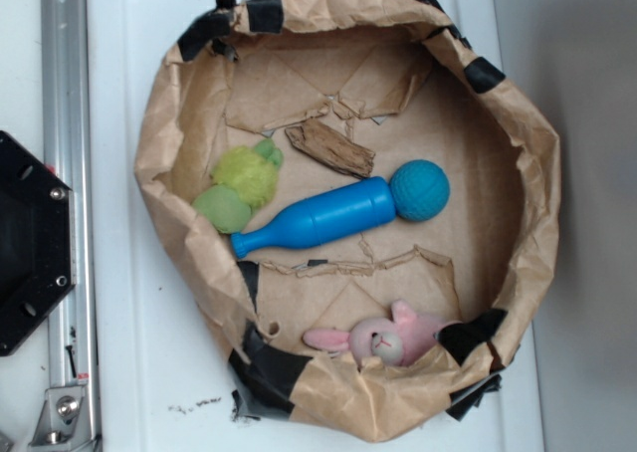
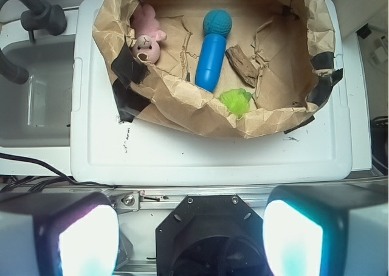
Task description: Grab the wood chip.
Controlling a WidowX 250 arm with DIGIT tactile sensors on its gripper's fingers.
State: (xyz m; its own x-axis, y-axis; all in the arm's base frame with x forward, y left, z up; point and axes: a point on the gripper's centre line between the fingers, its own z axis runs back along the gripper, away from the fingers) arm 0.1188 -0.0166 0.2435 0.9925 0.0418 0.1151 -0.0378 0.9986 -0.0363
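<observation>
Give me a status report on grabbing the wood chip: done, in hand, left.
Done: nothing visible yet. The wood chip lies untouched on the floor of the paper bowl, just above the blue pin. In hand: nothing; in the wrist view the gripper sits outside the bowl near the base, its fingers wide apart and empty. Left: the whole job, meaning reach in over the rim, lower onto the chip and close.
</observation>
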